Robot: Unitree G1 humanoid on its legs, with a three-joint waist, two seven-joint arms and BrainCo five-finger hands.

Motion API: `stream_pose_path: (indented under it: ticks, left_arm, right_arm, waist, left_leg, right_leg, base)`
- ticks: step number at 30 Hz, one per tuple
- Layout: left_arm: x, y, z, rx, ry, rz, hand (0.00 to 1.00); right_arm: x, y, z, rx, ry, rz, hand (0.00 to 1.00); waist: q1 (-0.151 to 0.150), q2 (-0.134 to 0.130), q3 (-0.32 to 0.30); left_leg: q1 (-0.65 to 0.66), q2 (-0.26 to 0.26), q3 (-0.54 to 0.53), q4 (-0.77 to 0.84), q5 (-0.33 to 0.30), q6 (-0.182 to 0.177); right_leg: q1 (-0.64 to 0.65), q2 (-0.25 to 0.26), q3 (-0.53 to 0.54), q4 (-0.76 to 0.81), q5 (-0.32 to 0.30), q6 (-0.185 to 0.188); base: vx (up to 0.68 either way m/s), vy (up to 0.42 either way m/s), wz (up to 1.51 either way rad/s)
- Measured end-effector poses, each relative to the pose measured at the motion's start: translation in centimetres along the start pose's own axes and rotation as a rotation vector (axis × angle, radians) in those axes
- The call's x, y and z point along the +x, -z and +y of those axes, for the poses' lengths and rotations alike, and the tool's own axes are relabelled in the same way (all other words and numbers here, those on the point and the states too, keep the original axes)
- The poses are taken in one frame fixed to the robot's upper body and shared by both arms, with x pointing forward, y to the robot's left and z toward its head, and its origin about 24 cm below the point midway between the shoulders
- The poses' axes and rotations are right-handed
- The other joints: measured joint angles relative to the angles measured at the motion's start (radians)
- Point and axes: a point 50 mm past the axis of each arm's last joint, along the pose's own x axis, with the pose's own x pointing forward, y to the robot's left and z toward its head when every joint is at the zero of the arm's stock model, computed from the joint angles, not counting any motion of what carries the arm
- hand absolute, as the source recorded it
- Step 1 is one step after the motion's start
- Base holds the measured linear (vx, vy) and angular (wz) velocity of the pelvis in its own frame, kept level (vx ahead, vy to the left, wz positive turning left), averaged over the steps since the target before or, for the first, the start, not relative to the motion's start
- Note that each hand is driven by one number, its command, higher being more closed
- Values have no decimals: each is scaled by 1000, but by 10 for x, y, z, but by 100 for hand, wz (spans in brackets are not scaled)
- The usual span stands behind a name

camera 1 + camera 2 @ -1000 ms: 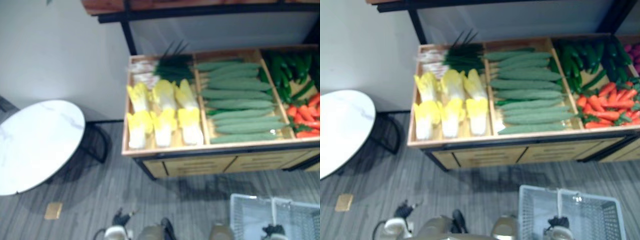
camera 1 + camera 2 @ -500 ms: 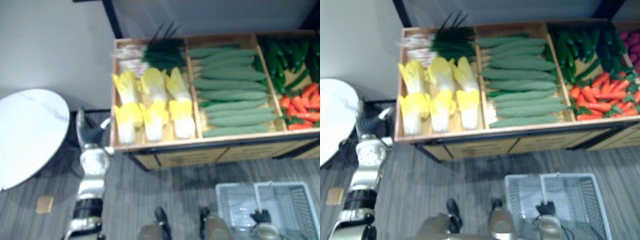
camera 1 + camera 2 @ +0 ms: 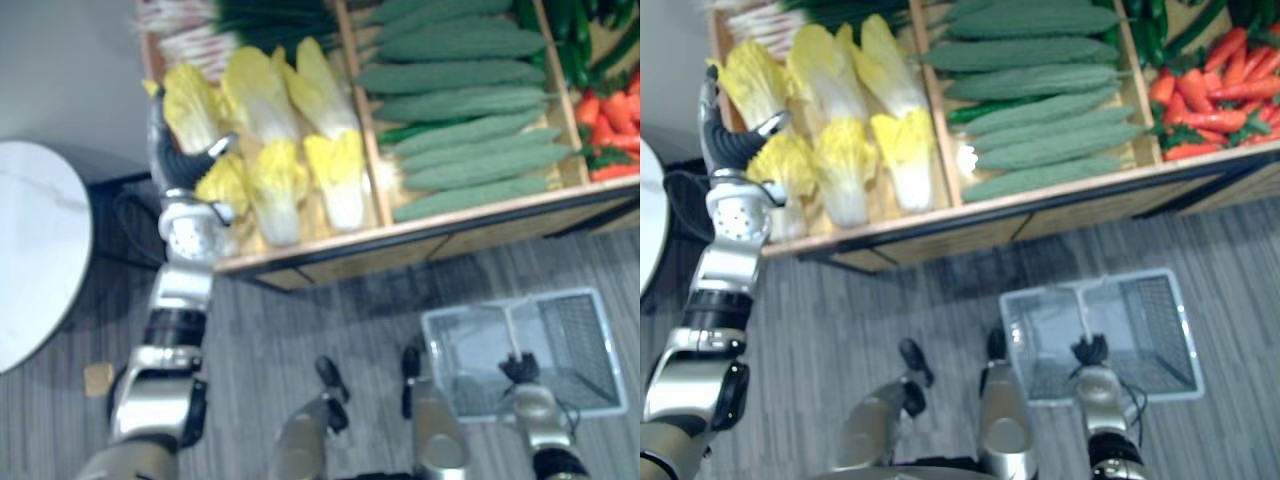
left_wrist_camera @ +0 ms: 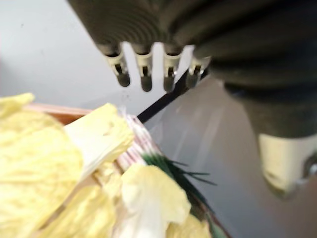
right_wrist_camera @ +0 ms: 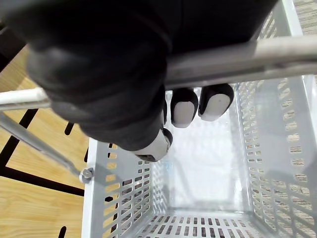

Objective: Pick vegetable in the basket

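Left eye view: left hand [image 3: 185,160], newly raised and unclenched, is brought near the cabbages [image 3: 270,100] for picking; basket handle [image 5: 247,54] is gripped by right hand [image 3: 520,372].

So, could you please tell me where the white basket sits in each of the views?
Left eye view: white basket at lower right, in front of the wooden stand.
Right eye view: basket at lower right again.
Right wrist view: seen from above, its inside past the right hand.
Left wrist view: this one faces the yellow cabbages.
Shared landmark: the right hand curled round the basket's handle.
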Motion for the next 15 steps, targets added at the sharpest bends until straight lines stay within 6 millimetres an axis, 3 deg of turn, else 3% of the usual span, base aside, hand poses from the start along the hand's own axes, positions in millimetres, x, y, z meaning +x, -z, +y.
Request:
stream_pose_path:
  ticks: [15]
  left_arm:
    - [-10,20,-19,173,140,49,0]
  right_arm:
    - [0,-5,0,3,32,-25,100]
  waist:
    - [3,4,30]
  left_leg:
    - [7,-5,23,-1,1,-2]
  right_leg:
    - [-24,-11,23,41,-5,-4]
  base:
    - [22,-12,-3]
